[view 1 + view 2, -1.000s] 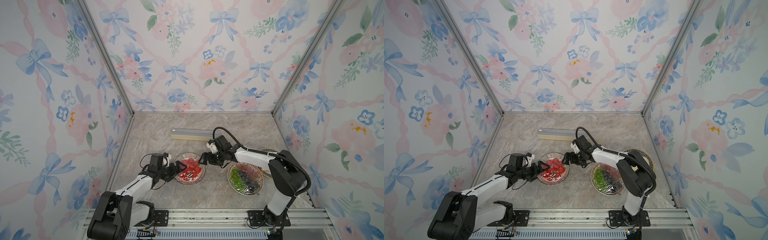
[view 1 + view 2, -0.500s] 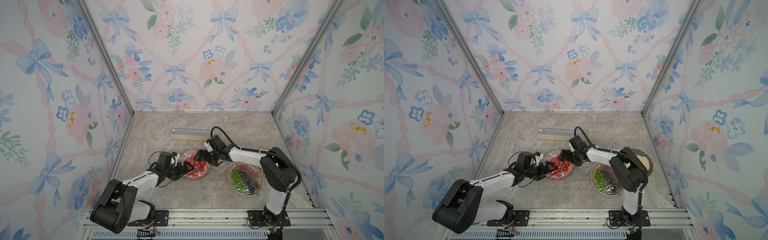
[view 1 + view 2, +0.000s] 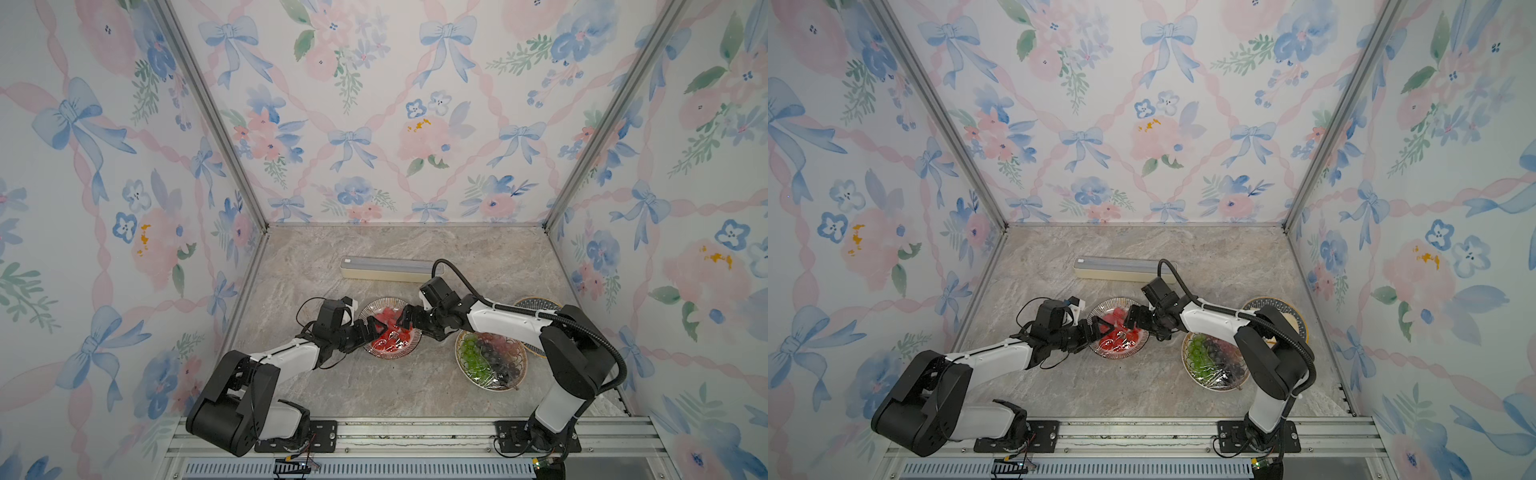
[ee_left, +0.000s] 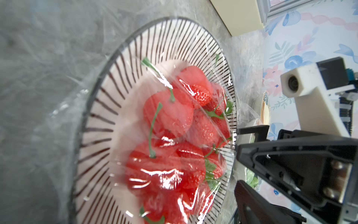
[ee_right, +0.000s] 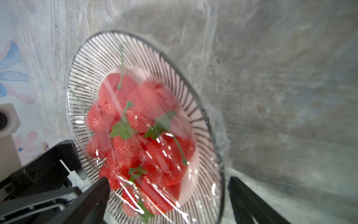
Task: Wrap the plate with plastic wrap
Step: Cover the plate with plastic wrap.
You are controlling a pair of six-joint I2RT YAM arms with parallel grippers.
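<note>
Near the middle of the grey, marbled bench (image 3: 374,390) a round plate (image 3: 390,355) with a dark rim and fine radial stripes is seen, heaped with red strawberries (image 3: 390,334). Thin, clear plastic wrap (image 4: 164,178) is stretched over the fruit, glossy and creased, and is spread in crinkled folds onto the bench around the rim. The left tool (image 3: 371,329) is set at the plate's left side and the right tool (image 3: 404,318) at its right side, toward the far edge. Both are spread wide, with nothing pinched. In the right wrist view one finger (image 5: 100,194) of the right tool is seen above the wrapped berries and its other finger outside the rim. Whether the film is touched cannot be told. A long, narrow cream box (image 3: 384,272) with a grey-blue top is laid behind the plate, parallel to the far edge. Toward the right edge a second round plate (image 3: 494,387) of green and dark grapes (image 3: 473,357) is seen under glossy film.
</note>
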